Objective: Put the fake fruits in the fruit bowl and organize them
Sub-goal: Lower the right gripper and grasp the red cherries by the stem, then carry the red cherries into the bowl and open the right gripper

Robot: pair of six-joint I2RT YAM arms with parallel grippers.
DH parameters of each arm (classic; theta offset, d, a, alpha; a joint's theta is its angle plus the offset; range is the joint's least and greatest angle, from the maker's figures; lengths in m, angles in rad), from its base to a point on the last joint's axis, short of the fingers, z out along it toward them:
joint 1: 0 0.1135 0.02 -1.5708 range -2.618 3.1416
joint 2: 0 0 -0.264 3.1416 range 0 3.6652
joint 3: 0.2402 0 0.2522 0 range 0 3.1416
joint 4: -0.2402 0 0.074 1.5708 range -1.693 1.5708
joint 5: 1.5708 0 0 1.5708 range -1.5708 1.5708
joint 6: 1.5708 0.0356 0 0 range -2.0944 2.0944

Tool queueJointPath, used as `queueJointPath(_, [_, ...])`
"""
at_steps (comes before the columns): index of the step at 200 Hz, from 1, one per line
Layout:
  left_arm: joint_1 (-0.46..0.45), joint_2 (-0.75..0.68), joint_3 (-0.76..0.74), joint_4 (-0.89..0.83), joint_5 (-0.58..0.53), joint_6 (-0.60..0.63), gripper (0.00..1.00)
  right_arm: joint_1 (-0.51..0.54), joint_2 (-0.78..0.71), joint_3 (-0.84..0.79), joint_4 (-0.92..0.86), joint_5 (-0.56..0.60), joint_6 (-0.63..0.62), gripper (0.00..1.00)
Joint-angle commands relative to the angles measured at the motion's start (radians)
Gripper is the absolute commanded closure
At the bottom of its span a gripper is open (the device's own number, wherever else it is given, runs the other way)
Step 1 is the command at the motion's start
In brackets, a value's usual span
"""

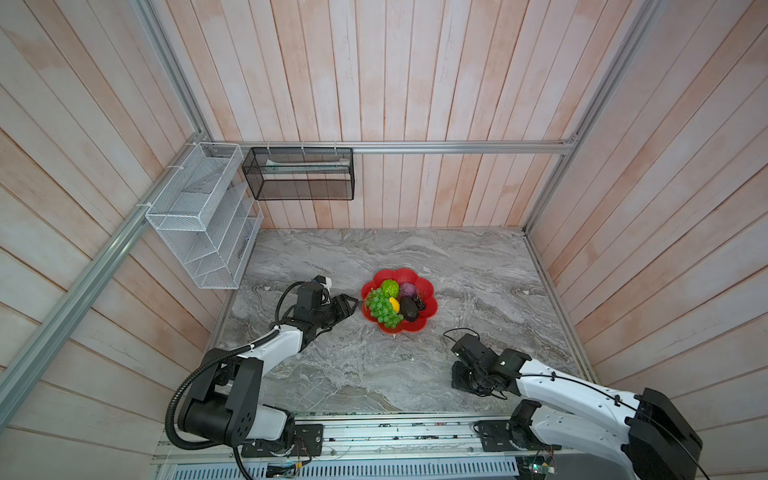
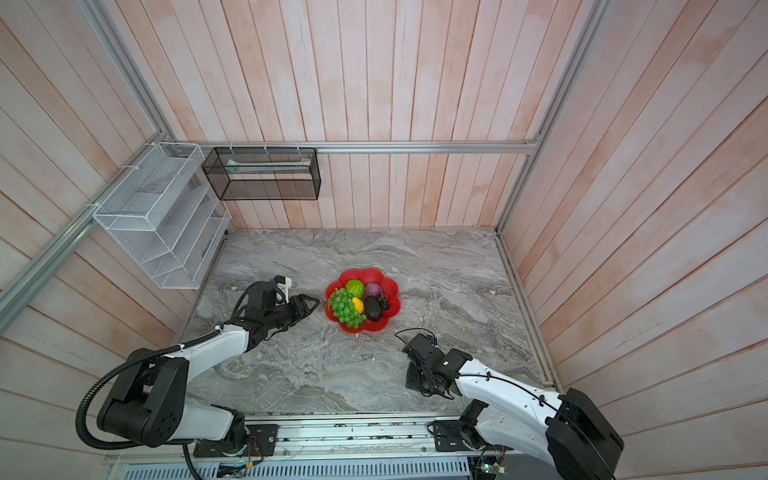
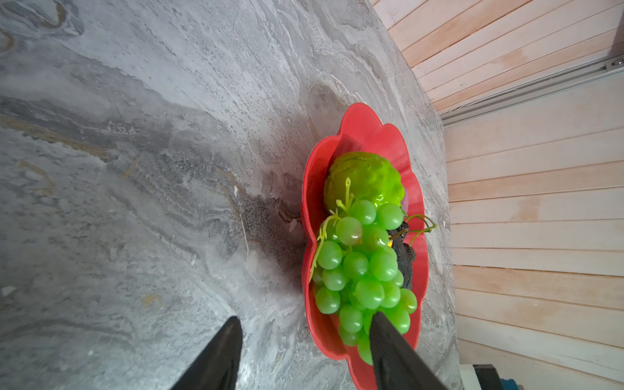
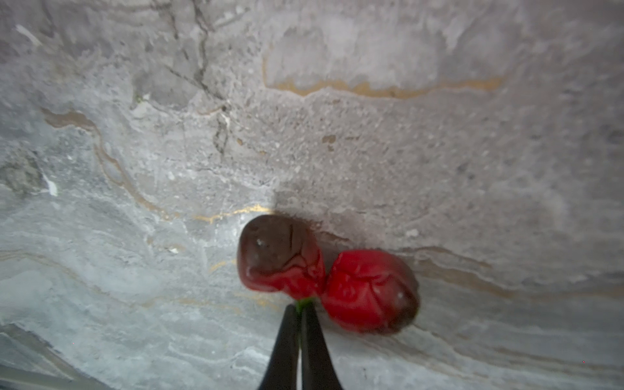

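table [image 1: 478, 257] free along far and right edges; fruit bowl [image 1: 432, 305] mid-table, left fingers [image 1: 347, 298] just beside its left side

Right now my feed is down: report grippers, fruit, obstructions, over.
Left gripper open, empty, beside the fruit bowl. Right gripper shut on stem of red berries, on the table outside the bowl. Nothing seen in the way.

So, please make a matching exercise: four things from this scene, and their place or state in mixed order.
1 grape bunch
2 purple ball
3 left tool
4 right tool

a open, beside the fruit bowl
b shut on the stem of the red berries
c in the bowl, nearest the left tool
d in the bowl, at its far side

Pairs: 1-c; 2-d; 3-a; 4-b
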Motion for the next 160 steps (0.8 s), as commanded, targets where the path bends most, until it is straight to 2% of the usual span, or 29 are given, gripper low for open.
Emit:
queueJointPath(1, [0.004,-0.013,0.018,0.0,-0.011,0.005,0.37,0.003,0.024,-0.053,-0.074,0.016,-0.01,1.0])
queueJointPath(30, [0.004,-0.011,0.036,-0.021,-0.027,0.02,0.37,0.001,0.005,0.006,-0.106,0.03,-0.028,1.0])
queueJointPath(56, [0.007,-0.006,0.058,-0.044,-0.031,0.035,0.37,-0.009,0.025,0.184,-0.211,0.108,-0.113,1.0])
queueJointPath(78, [0.006,0.0,0.069,-0.06,-0.035,0.044,0.37,-0.108,0.091,0.327,-0.233,0.031,-0.288,1.0])
queueJointPath(104, [0.007,-0.008,0.067,-0.071,-0.037,0.046,0.37,-0.198,0.236,0.523,-0.284,-0.04,-0.503,1.0])
queueJointPath(121, [0.008,-0.028,0.057,-0.081,-0.046,0.045,0.37,-0.209,0.367,0.672,-0.356,-0.036,-0.645,1.0])
queueJointPath(160, [0.01,-0.079,0.036,-0.112,-0.063,0.039,0.37,-0.213,0.588,0.895,-0.396,0.023,-0.814,1.0])
